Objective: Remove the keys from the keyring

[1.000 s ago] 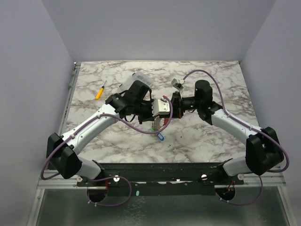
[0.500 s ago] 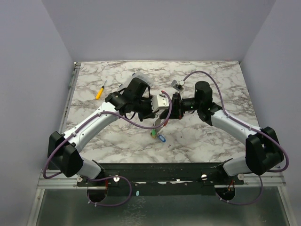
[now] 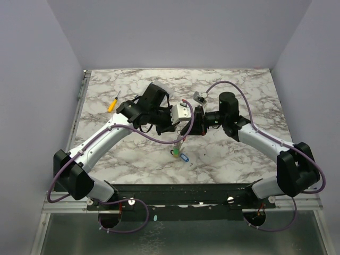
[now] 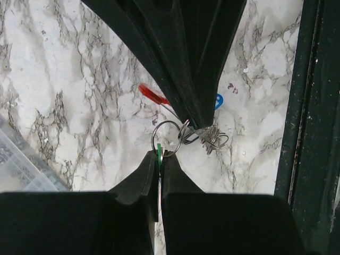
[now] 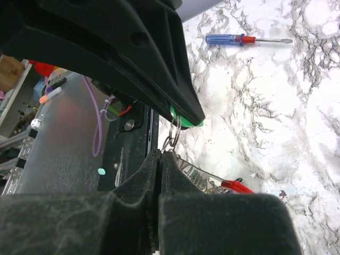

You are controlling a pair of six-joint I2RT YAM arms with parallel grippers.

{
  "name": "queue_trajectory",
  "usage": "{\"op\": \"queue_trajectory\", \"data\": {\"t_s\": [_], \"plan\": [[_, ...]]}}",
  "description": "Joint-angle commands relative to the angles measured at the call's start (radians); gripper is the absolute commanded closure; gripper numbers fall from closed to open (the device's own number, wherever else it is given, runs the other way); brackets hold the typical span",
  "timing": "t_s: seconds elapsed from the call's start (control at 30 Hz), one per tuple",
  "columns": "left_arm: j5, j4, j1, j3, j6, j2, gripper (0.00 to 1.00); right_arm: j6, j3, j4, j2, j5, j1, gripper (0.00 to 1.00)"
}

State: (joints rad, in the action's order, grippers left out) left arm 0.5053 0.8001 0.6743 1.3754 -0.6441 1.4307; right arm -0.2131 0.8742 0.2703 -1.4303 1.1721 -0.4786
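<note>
While both grippers meet tip to tip above the middle of the tabletop (image 3: 122,79), the keyring (image 4: 166,139) sits right at the nose of the left gripper (image 4: 159,155), just past its fingertips and touching them. That gripper is closed on a green-tagged key (image 4: 159,150). The tag is pinched edge-on between the pads, its long axis running along the fingers and out toward the ring.

From the opposite side comes the right gripper (image 5: 159,155), also clamped tight. It appears to nip the thin wire where the ring meets a smaller link, and in the left wrist view its tip lands just right of the ring. So the ring lies between the two tips, neither arm is nearer, and the loop faces roughly flat-on to the left wrist camera.

The red fob (image 4: 153,94) trails beyond the ring, away from the left gripper. A blue tag (image 4: 219,101) peeks out behind the right gripper's fingers. Seen from above, the rest of the keys (image 3: 179,154) show on the arm-base side of the two grippers. I cannot tell whether they hang or lie on the marble.

Both arms reach forward and fold inward at the elbow, with the wrists turned to face each other. The next move likely turns on working the green key along the wire toward the ring's split while the right gripper holds the loop firm. A pull straight apart would probably only strain the ring.
</note>
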Motion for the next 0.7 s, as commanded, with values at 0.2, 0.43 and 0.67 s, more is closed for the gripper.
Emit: {"op": "queue_trajectory", "data": {"t_s": [0.2, 0.43, 0.67], "plan": [[0.072, 0.054, -0.005, 0.066, 0.002, -0.034, 1.0, 0.089, 0.085, -0.152, -0.044, -0.037, -0.005, 0.93], [0.043, 0.06, -0.003, 0.09, 0.07, -0.014, 1.0, 0.126, 0.149, -0.23, -0.044, -0.061, 0.008, 0.6], [0.02, 0.065, -0.003, 0.134, 0.154, 0.018, 1.0, 0.168, 0.173, -0.283, 0.001, -0.119, 0.044, 0.45]]}}
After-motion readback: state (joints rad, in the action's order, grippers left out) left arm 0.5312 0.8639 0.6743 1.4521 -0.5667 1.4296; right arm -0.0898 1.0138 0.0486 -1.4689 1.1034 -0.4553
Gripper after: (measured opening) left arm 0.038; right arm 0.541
